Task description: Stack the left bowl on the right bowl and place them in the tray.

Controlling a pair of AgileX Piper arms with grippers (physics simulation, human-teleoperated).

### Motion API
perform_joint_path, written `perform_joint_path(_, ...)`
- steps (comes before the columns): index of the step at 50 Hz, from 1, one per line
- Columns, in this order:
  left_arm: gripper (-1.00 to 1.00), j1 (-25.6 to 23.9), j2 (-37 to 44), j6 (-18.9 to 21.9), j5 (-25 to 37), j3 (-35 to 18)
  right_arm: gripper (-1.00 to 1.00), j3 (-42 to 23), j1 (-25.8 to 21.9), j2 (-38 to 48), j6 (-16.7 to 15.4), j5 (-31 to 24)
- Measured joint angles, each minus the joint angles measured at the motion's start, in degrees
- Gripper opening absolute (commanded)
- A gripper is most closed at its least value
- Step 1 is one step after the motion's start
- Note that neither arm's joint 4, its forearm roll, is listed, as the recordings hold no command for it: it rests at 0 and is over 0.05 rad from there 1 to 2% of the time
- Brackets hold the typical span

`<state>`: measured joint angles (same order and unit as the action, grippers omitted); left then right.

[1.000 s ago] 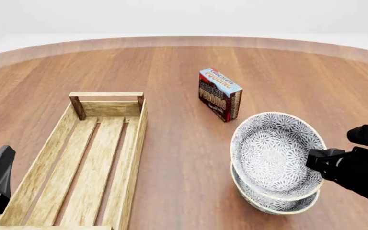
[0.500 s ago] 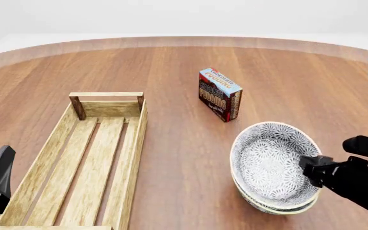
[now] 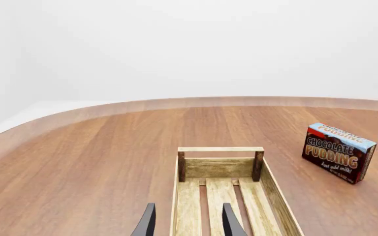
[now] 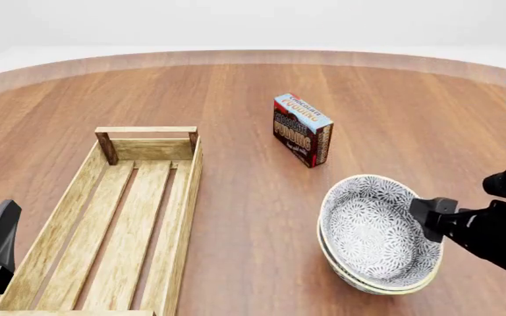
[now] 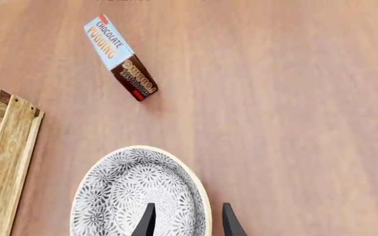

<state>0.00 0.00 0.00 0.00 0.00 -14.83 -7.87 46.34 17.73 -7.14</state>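
— What does each view show?
— The left wrist view shows the left gripper (image 3: 186,222) spread at 6 o'clock over the tray (image 4: 79,195); its long axis runs 12 to 6.
— And the right?
— The right gripper (image 5: 186,221) straddles the top bowl's (image 4: 371,227) rim, not closed; both bowls stacked at 7 o'clock.

Lower bowl (image 4: 358,284) mostly hidden under upper bowl (image 4: 374,227); tray (image 4: 103,224) near end cut off.

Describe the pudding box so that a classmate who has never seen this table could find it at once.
On the wooden table, look past the long slatted tray to the far right of it. The pudding box stands there, beyond the stacked patterned bowls. It alone carries printed lettering.
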Motion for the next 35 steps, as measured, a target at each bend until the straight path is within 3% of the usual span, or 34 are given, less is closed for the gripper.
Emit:
perform_joint_path(12,1.00,0.00,0.00,0.00,0.00,0.00,1.00,-5.97,4.28,2.08,-8.00,-6.71)
perform_joint_path(19,1.00,0.00,0.00,0.00,0.00,0.00,1.00,-7.66,6.35,4.80,-12.38,-7.97)
perform_joint_path(35,1.00,0.00,0.00,0.00,0.00,0.00,1.00,-5.17,4.87,11.29,-15.39,-4.24)
